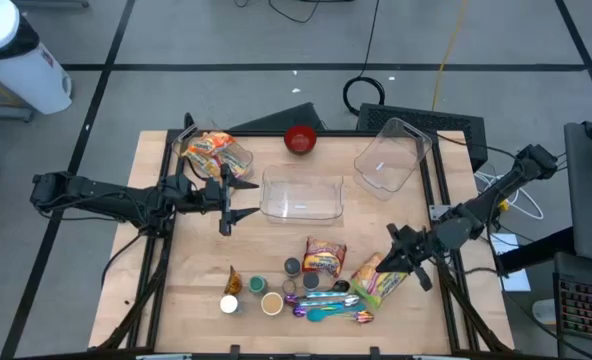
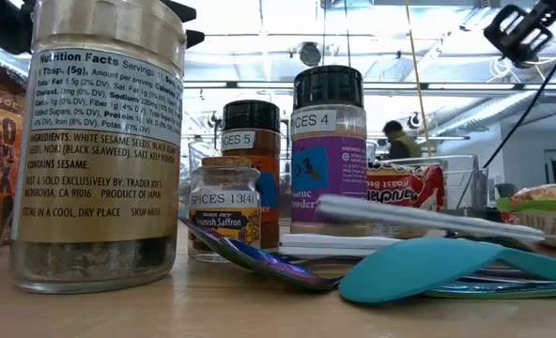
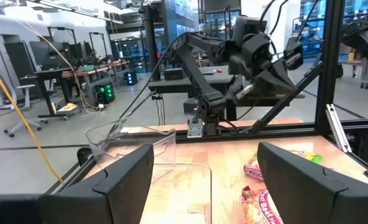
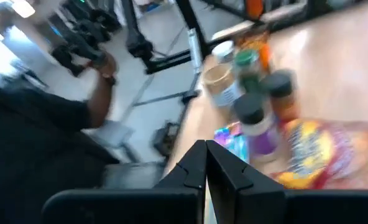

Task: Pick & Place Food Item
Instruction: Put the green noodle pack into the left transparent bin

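A: High view puts the right gripper [image 1: 409, 262] over the near right part of the worktop [image 1: 196, 270], its fingers pressed together on nothing. Just ahead of its tips lies a green and yellow snack packet [image 1: 378, 281]; a red and yellow snack packet [image 1: 323, 258] lies a little further on, past the green one.

B: So which step is this?

A: My reading is the approach, before any grasp. No food item is held by either arm. The left gripper [image 1: 226, 200] hangs with its fingers wide apart and empty, just beside the clear rectangular bin [image 1: 302, 195].

B: And the food item itself, how does it lie?

A: The green packet lies flat, its long axis running on a slant, one end toward the right gripper and the far edge of the worktop, the other toward the near edge. That nearer end sits close to the purple and teal spoons [image 1: 328, 308] and the spice jars [image 1: 266, 295] beyond them.

B: What does the next move ask for?

A: I'd judge the right gripper must first part its fingers, then turn so they straddle the packet across its short width and come down on it. Closed as they are, they could only push it.

B: Any trouble waiting?

A: Possibly the crowding: the second packet and the spoons lie close by, so a wide sweep could nudge them. A soft bag may also crumple under the fingers.

B: Where would it go?

A: Likely the clear bin beside the left gripper, though the task sentence doesn't say.
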Available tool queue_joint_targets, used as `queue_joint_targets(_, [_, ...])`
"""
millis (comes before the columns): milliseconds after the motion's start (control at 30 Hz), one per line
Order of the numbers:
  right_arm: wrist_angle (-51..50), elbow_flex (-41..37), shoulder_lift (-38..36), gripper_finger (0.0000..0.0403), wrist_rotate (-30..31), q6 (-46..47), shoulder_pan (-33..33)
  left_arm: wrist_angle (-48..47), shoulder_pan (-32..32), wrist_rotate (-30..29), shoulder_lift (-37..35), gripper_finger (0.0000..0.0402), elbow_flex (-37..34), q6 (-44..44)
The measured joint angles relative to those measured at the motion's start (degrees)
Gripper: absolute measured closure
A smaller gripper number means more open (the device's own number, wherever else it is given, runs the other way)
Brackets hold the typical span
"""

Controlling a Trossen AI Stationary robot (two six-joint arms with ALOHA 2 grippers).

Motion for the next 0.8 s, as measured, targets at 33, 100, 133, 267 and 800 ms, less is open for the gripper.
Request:
queue_joint_targets(33, [0.17, 0.42, 0.0, 0.0403, 0.94, -3.78, 0.04, 0.0, -0.02, 0.0, 0.0, 0.0105, 0.0, 0.03])
queue_joint_targets(100, [2.7, 0.89, 0.0, 0.0403, 1.81, -12.82, 0.61, 0.0, 0.0, 0.0, 0.0, 0.0105, 0.0, 0.67])
queue_joint_targets(133, [4.35, 0.9, 0.09, 0.0403, 1.65, -17.64, 0.9, 0.01, -0.02, 0.0, 0.0, 0.0105, 0.0, 0.98])
queue_joint_targets(267, [10.11, 0.9, 3.87, 0.0396, 1.3, -29.89, 2.31, -0.01, 0.0, -0.01, 0.0, 0.0105, 0.0, 0.59])
queue_joint_targets(800, [-13.07, 21.74, 29.66, 0.0152, 6.42, -24.79, 8.49, -0.37, 0.0, -0.02, 0.0, 0.0105, 0.0, -1.25])
